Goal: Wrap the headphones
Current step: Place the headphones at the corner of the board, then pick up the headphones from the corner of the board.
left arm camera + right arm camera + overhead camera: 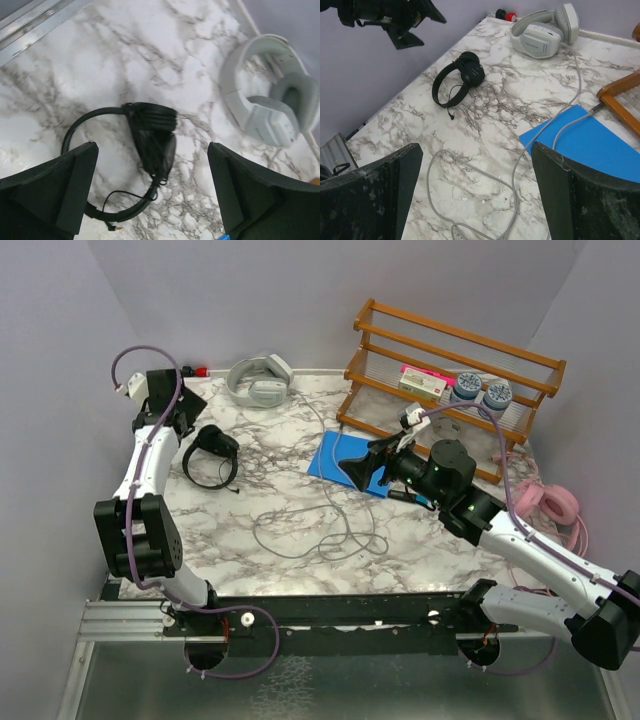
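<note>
The small black headphones [212,455] lie at the left of the marble table, their thin cable bunched at the earcups and the plug loose [116,227]. My left gripper [178,418] hovers open and empty above them [150,132]. The grey-white headphones [258,380] lie at the back; their grey cable [320,530] trails forward in loose loops. My right gripper [360,468] is open and empty above the cable loops [520,165], over the blue mat's edge. The pink headphones [548,505] lie at the right edge behind the right arm.
A blue mat [340,455] lies at centre right with the grey cable's end on it [580,117]. A wooden rack [450,370] holding small boxes and jars stands at the back right. A red item [506,15] sits at the back wall. Walls close in the table's sides.
</note>
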`<action>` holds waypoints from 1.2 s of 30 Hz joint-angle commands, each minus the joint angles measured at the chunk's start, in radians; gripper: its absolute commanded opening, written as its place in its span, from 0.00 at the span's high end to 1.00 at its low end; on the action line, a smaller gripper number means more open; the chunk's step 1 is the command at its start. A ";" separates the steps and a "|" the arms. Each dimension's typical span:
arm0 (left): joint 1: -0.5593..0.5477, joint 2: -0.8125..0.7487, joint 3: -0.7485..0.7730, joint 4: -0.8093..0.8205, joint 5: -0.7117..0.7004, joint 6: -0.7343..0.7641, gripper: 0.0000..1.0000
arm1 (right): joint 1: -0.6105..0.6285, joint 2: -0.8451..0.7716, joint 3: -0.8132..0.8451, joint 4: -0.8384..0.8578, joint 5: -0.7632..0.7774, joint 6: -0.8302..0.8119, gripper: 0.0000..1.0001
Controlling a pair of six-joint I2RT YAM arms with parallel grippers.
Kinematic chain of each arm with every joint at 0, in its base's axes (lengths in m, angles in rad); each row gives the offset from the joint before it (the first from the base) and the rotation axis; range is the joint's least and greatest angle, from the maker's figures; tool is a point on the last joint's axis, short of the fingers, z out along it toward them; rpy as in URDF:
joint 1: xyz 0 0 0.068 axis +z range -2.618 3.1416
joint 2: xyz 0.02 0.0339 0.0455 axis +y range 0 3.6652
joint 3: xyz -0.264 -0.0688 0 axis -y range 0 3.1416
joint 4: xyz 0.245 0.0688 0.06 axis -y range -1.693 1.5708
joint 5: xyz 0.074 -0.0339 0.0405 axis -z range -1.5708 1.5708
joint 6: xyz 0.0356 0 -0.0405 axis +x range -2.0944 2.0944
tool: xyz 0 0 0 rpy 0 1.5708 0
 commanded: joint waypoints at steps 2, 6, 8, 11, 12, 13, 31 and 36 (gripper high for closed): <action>-0.054 0.115 0.152 0.096 0.171 0.202 0.01 | 0.004 0.012 -0.006 0.025 -0.028 0.010 0.00; -0.070 0.291 0.359 -0.008 0.171 0.134 0.02 | 0.004 -0.007 -0.003 0.017 -0.023 0.011 0.00; -0.080 0.385 0.487 -0.064 0.177 0.150 0.02 | 0.004 -0.022 -0.007 0.011 -0.013 0.010 0.00; -0.094 0.519 0.680 -0.136 0.213 0.197 0.05 | 0.004 -0.038 -0.016 -0.004 -0.001 0.002 0.00; -0.104 0.557 0.742 -0.161 0.201 0.201 0.05 | 0.004 -0.044 -0.015 -0.012 0.004 0.003 0.00; -0.111 0.593 0.789 -0.175 0.182 0.199 0.05 | 0.004 -0.048 -0.015 -0.020 0.007 0.007 0.00; -0.120 1.001 1.129 -0.143 0.055 0.100 0.24 | 0.004 -0.021 0.040 -0.068 0.031 -0.006 0.00; -0.120 1.037 1.129 -0.100 0.071 0.109 0.38 | 0.004 0.013 0.042 -0.046 0.020 0.002 0.00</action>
